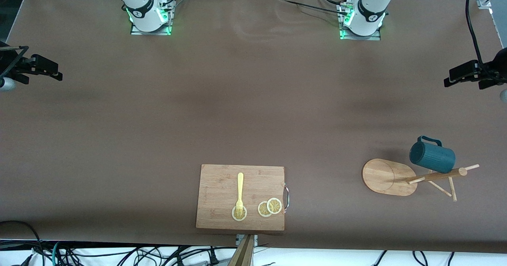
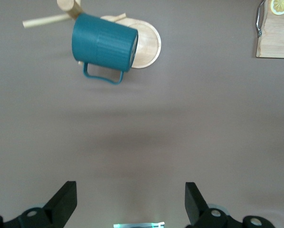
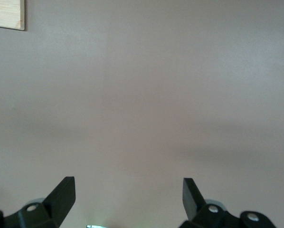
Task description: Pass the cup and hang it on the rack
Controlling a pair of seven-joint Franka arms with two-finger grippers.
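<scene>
Brown tabletop shows us the cup point(image 1: 431, 157) already hanging on the rack point(image 1: 390, 177) toward the left arm's end; left gripper point(image 2: 131, 203) and right gripper point(image 3: 128, 199) hover released over bare table.

Your table point(image 1: 253, 111) wears a matt brown covering, smooth, faintly wrinkled near the arm bases. The cup point(image 1: 431, 157) looks matt teal, ribbed on its outside. The rack point(image 1: 390, 177) is pale wood, bare-looking, with visible grain on the oval base. The cutting board point(image 1: 222, 187) is similar light wood with a thin metal handle point(image 1: 286, 196). The fork point(image 1: 239, 192) on it looks like smooth yellow plastic. Both grippers' fingers point(image 2: 61, 202) are matt black.
</scene>
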